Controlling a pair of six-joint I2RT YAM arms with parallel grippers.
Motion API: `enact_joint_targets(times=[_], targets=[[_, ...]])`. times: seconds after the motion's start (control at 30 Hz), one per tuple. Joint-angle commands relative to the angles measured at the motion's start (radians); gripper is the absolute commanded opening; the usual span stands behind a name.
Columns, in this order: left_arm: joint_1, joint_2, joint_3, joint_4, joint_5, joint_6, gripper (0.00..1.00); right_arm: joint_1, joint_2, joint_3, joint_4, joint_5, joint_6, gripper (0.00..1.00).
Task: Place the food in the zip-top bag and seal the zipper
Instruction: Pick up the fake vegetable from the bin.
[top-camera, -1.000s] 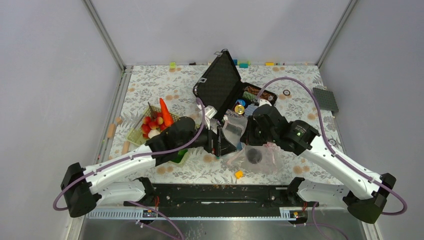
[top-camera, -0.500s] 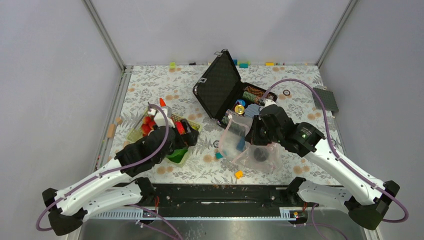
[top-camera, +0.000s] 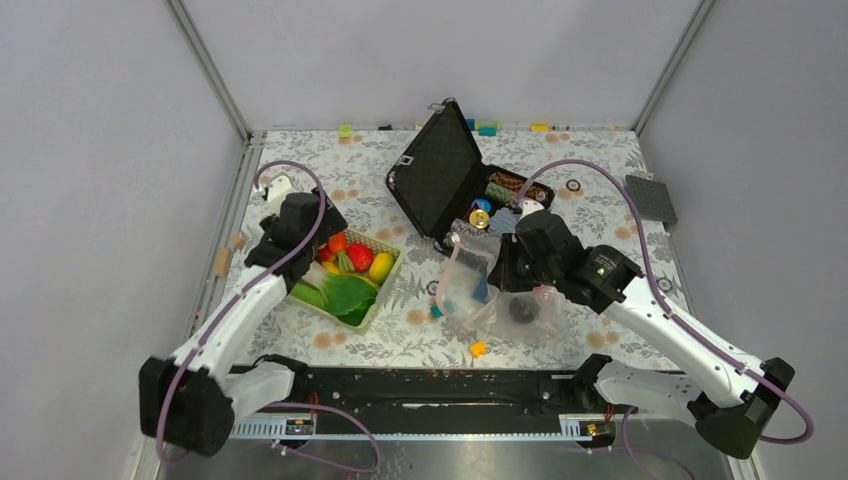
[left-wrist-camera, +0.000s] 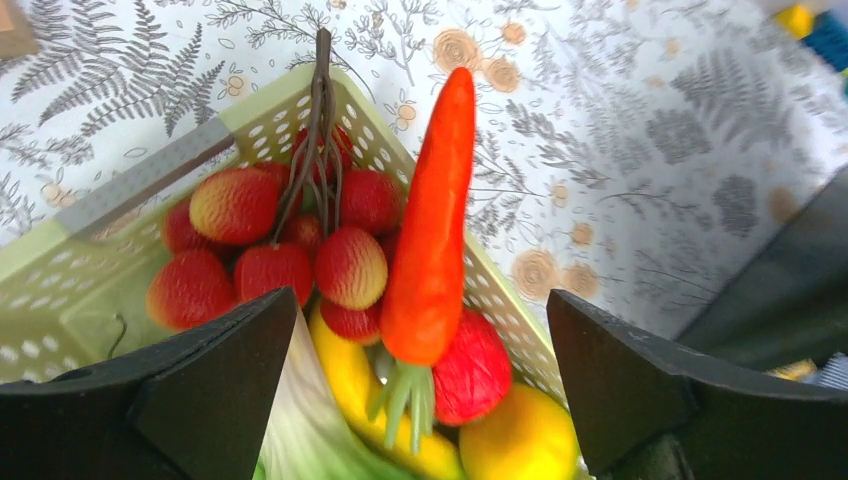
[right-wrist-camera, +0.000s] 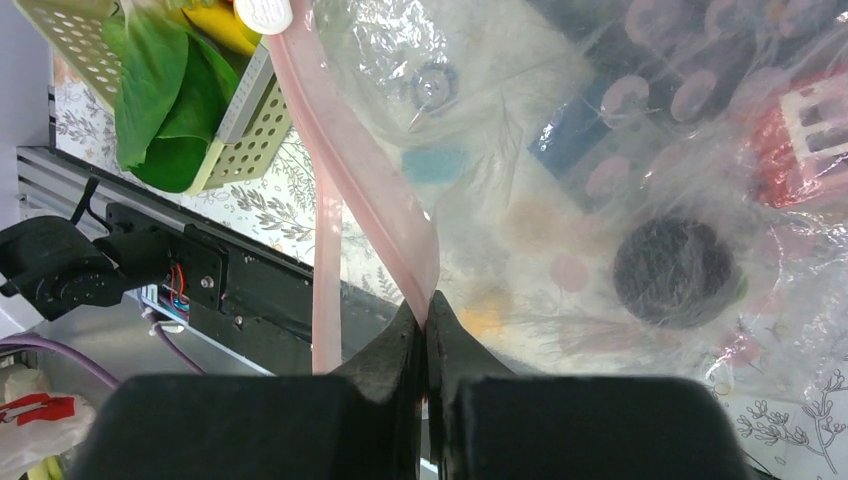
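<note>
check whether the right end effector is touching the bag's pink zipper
Touching. The right wrist view shows the right end effector closed on the zipper, the pink strip pinched between its fingertips with no gap.

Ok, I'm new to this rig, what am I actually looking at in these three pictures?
Two robot arms are bolted at the near edge of a table. The wide picture looks down from above; the other two come from wrist cameras. The left end effector hangs open over a green basket holding a toy carrot and a red berry cluster. The right end effector pinches the pink zipper of the clear zip-top bag, a dark round fruit inside. An open black case lies behind.
</note>
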Motion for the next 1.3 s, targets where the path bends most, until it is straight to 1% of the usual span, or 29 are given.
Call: enact_joint_targets(times=[0.0, 0.1, 0.17, 0.27, 0.37, 0.4, 0.43, 0.47, 0.53, 0.7, 0.8, 0.97, 1.13, 1.2, 1.27], targets=[[0.11, 0.145, 0.053, 0.223, 0.198, 0.15, 0.98, -0.011, 0.006, -0.017, 0.044, -0.029, -0.03, 0.0], [0.172, 0.241, 0.075, 0.285, 0.301, 0.182, 0.91, -0.015, 0.008, -0.021, 0.044, -0.029, -0.037, 0.0], [0.188, 0.289, 0.093, 0.31, 0.341, 0.213, 0.84, -0.017, 0.004, -0.025, 0.044, -0.027, -0.043, 0.0], [0.188, 0.343, 0.125, 0.313, 0.378, 0.252, 0.78, -0.02, -0.003, -0.03, 0.043, -0.023, -0.049, 0.0], [0.189, 0.378, 0.13, 0.325, 0.346, 0.269, 0.73, -0.022, -0.007, -0.034, 0.046, -0.015, -0.051, 0.0], [0.188, 0.39, 0.132, 0.327, 0.335, 0.273, 0.68, -0.023, -0.008, -0.037, 0.045, -0.011, -0.052, 0.0], [0.19, 0.402, 0.141, 0.315, 0.33, 0.274, 0.61, -0.023, -0.01, -0.04, 0.046, -0.006, -0.049, 0.0], [0.189, 0.415, 0.151, 0.298, 0.328, 0.276, 0.57, -0.024, -0.009, -0.041, 0.044, -0.003, -0.046, 0.0], [0.188, 0.432, 0.161, 0.288, 0.31, 0.272, 0.56, -0.025, -0.007, -0.042, 0.046, -0.007, -0.041, 0.0], [0.189, 0.457, 0.161, 0.292, 0.284, 0.275, 0.56, -0.027, -0.016, -0.062, 0.06, -0.021, -0.028, 0.0], [0.189, 0.471, 0.163, 0.295, 0.286, 0.274, 0.53, -0.027, -0.02, -0.064, 0.059, -0.018, -0.026, 0.0], [0.189, 0.477, 0.157, 0.294, 0.304, 0.264, 0.38, -0.028, -0.029, -0.067, 0.06, -0.008, -0.017, 0.0], [0.188, 0.456, 0.151, 0.281, 0.316, 0.266, 0.16, -0.028, -0.04, -0.075, 0.061, 0.002, -0.001, 0.0], [0.189, 0.428, 0.145, 0.27, 0.304, 0.272, 0.1, -0.029, -0.045, -0.074, 0.059, 0.0, -0.001, 0.0], [0.189, 0.379, 0.138, 0.249, 0.29, 0.267, 0.08, -0.029, -0.051, -0.077, 0.06, 0.003, 0.002, 0.0]])
